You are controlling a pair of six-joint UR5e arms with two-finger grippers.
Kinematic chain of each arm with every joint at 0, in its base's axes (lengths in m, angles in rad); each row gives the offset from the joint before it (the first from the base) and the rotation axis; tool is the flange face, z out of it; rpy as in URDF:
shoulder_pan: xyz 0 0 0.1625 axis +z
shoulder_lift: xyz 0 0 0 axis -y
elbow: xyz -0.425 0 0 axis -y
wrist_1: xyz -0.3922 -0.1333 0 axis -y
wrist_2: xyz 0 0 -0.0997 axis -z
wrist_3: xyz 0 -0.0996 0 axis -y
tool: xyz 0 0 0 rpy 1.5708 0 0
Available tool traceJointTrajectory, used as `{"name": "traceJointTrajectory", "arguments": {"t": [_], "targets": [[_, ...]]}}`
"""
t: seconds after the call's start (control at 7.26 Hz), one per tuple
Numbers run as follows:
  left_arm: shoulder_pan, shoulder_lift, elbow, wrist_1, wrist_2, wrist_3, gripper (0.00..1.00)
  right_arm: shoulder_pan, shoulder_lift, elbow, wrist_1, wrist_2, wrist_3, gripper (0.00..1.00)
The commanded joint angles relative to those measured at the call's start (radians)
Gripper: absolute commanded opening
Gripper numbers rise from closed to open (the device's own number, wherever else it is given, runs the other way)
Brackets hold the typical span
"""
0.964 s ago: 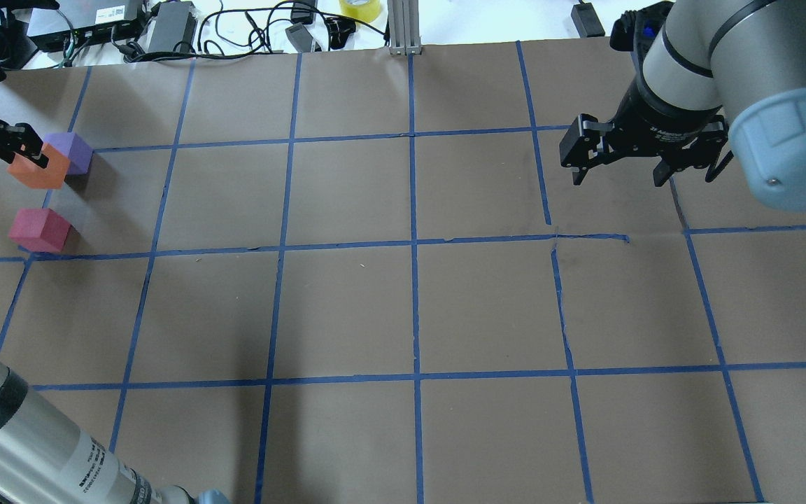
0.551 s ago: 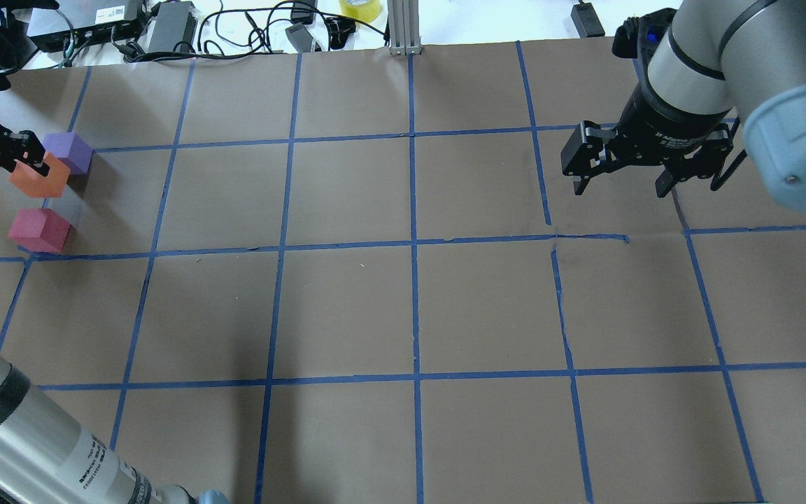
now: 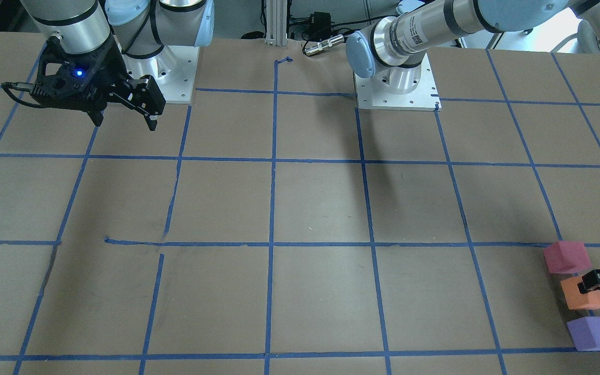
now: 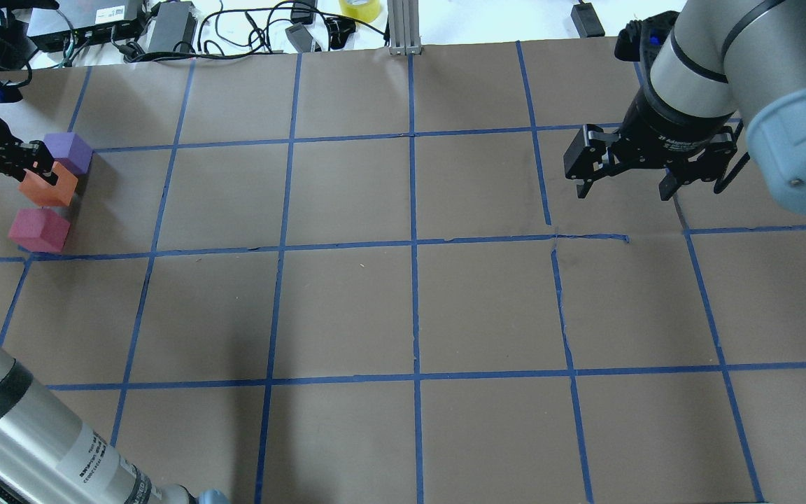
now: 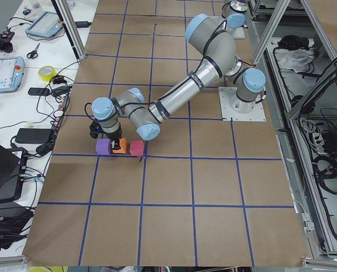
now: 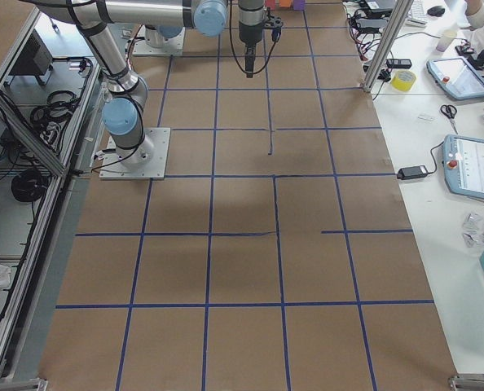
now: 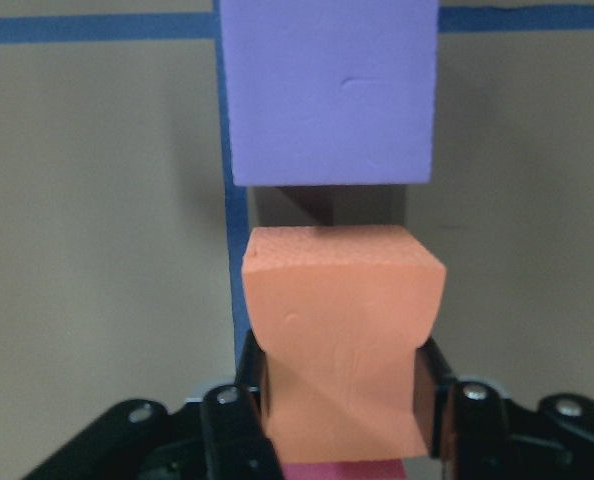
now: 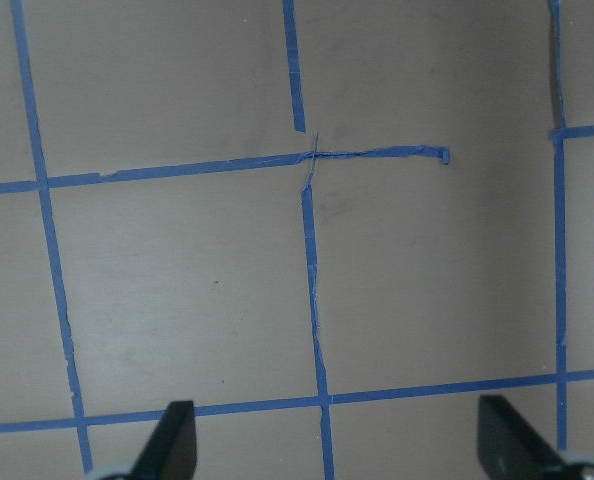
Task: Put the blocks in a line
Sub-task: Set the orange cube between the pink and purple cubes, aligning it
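My left gripper (image 4: 40, 175) is shut on the orange block (image 4: 48, 189), which its fingers visibly squeeze in the left wrist view (image 7: 342, 330). The orange block hangs low, between the purple block (image 4: 67, 152) and the pink-red block (image 4: 39, 229), at the table's far left. The three form a short row, also seen in the front view: pink-red (image 3: 566, 257), orange (image 3: 589, 299), purple (image 3: 594, 334). A small gap separates orange from purple (image 7: 327, 90). My right gripper (image 4: 627, 178) is open and empty, above the table at the right.
The brown table cover (image 4: 410, 308) has a grid of blue tape lines. Cables, power bricks and a yellow tape roll (image 4: 359, 8) lie beyond the far edge. The blocks sit close to the table's left edge.
My left gripper has carried the orange block down and slightly toward the pink-red block, into the gap between the other two. My right gripper shifted slightly toward me.
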Motion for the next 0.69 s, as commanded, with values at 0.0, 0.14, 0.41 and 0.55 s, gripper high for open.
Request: {"name": "traceJointTrajectory", "arguments": {"t": [0.0,0.14,0.41,0.55], "targets": [[0.000,-0.022,-0.005,0.046,-0.001,0.006,0.00,0.000,-0.002,0.001,0.000,-0.001,0.000,1.00],[0.000,-0.025,-0.007,0.047,-0.001,0.006,0.00,-0.001,0.000,0.001,0.000,-0.003,0.001,1.00],[0.000,-0.019,-0.025,0.045,-0.002,0.005,0.00,0.002,-0.002,0.002,0.000,-0.003,0.001,1.00],[0.000,-0.016,-0.030,0.048,-0.014,0.003,0.00,0.000,-0.002,0.002,0.000,-0.003,0.000,1.00]]}}
